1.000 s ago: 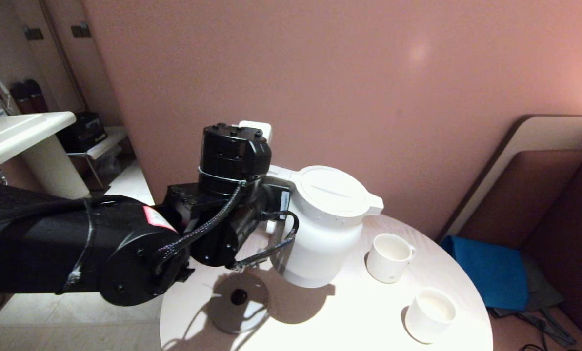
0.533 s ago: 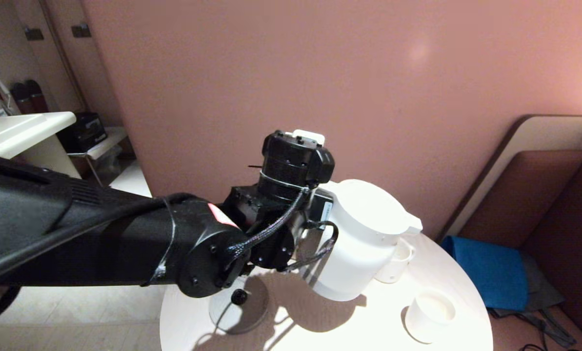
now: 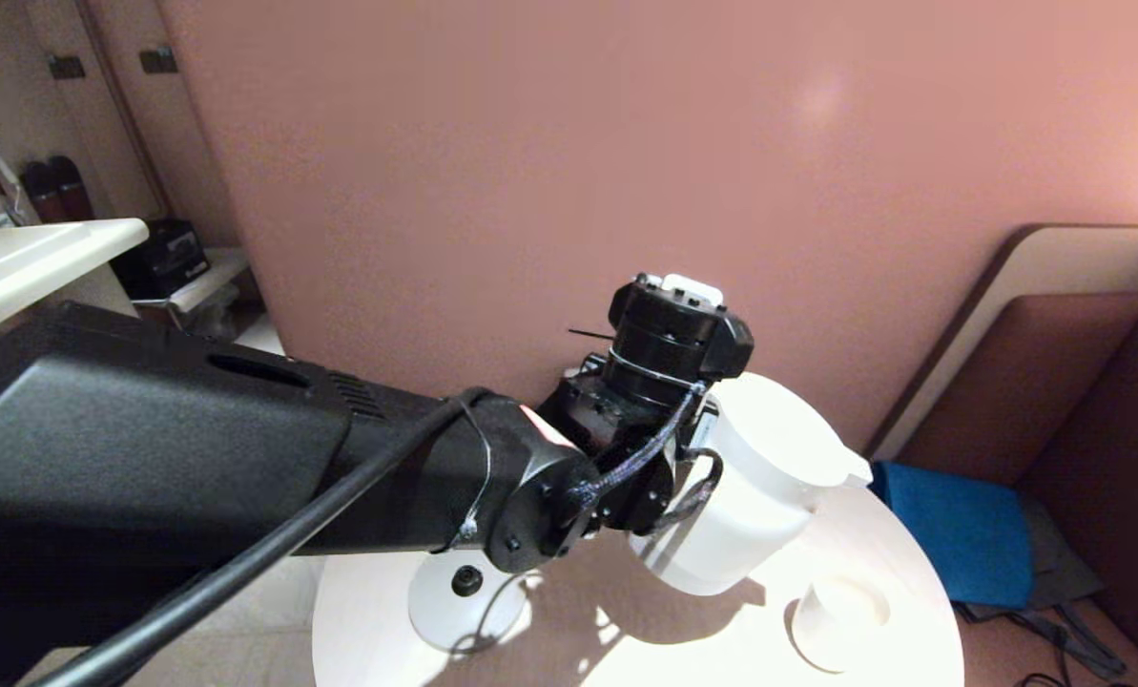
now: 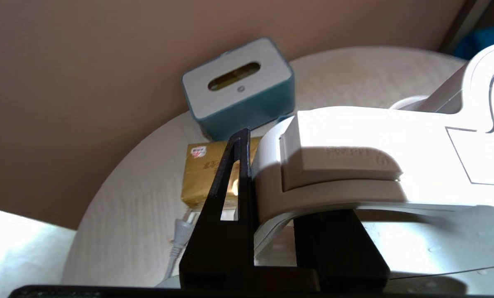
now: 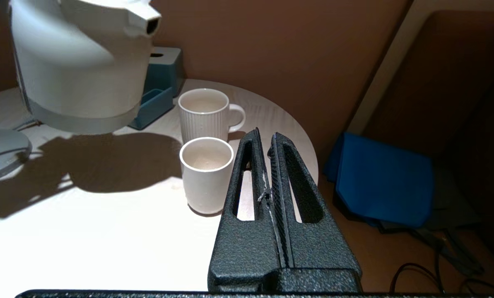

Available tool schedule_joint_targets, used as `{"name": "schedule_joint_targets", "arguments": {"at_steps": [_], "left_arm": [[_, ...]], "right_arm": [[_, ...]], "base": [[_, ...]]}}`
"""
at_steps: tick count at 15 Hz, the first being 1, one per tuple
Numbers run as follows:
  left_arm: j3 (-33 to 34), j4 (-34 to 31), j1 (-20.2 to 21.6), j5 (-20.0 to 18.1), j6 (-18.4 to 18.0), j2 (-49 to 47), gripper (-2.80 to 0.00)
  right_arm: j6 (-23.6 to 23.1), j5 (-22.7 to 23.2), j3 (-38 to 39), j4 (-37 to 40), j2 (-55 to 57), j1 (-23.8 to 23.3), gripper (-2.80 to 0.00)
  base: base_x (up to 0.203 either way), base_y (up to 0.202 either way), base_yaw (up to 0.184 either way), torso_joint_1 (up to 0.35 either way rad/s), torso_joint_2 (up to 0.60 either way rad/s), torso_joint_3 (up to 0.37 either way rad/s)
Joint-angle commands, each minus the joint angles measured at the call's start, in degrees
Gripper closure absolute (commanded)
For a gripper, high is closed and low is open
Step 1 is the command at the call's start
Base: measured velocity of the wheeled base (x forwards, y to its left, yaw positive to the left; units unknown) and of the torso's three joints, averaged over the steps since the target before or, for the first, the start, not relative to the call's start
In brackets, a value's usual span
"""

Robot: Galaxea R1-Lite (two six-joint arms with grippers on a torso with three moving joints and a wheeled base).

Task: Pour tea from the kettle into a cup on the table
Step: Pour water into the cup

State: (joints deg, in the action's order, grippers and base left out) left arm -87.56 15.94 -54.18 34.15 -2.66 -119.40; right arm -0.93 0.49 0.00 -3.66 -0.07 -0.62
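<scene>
1. Pinkish-brown wall backs a round pale surface with faint wood grain, brightly lit from above.
2. Above that surface hangs the kettle, white with a greyish base band, lifted clear and tilted so its spout points toward the robot's right; its shadow falls on the top beneath it.
3. Clamped on the kettle's loop handle is the left end effector, its black fingers closed on either side of the white grip.
4. Nearest the spout side stands the cup, smooth, white, upright and resting on the surface, with no stream reaching it; the kettle is up and to one side of it rather than directly over it.
5. Just behind the cup stands a ribbed mug with a small handle, also upright.
6. On the robot's left part of the top lies the kettle's round grey base plate, with a cord trailing from it.
7. At the wall edge sit a blue box with a slotted pale top and a gold packet just in front of it.
8. Low beside the surface's rim, near the cup, the right end effector has its fingers pressed together, empty.
9. Beyond the rim a blue cloth lies on the bench seat.
</scene>
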Motion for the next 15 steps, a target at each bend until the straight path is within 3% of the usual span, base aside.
{"name": "schedule_joint_targets", "arguments": {"at_steps": [1,4,8,15], "left_arm": [[-1.6,-0.3,-0.6,0.2,-0.7,-1.6,0.0],[-3.5,-0.4,-1.6,0.3,-1.9,-3.3,0.0],[-5.5,-0.5,-2.2,0.3,-6.7,-4.6,0.0],[-5.7,-0.4,-3.1,0.3,-8.2,-5.9,0.0]], "right_arm": [[0.0,0.0,0.0,-0.1,0.1,0.0,0.0],[0.0,0.0,0.0,-0.1,0.1,0.0,0.0],[0.0,0.0,0.0,-0.1,0.1,0.0,0.0],[0.0,0.0,0.0,-0.1,0.1,0.0,0.0]], "base": [[0.0,0.0,0.0,0.0,0.0,0.0],[0.0,0.0,0.0,0.0,0.0,0.0],[0.0,0.0,0.0,0.0,0.0,0.0],[0.0,0.0,0.0,0.0,0.0,0.0]]}}
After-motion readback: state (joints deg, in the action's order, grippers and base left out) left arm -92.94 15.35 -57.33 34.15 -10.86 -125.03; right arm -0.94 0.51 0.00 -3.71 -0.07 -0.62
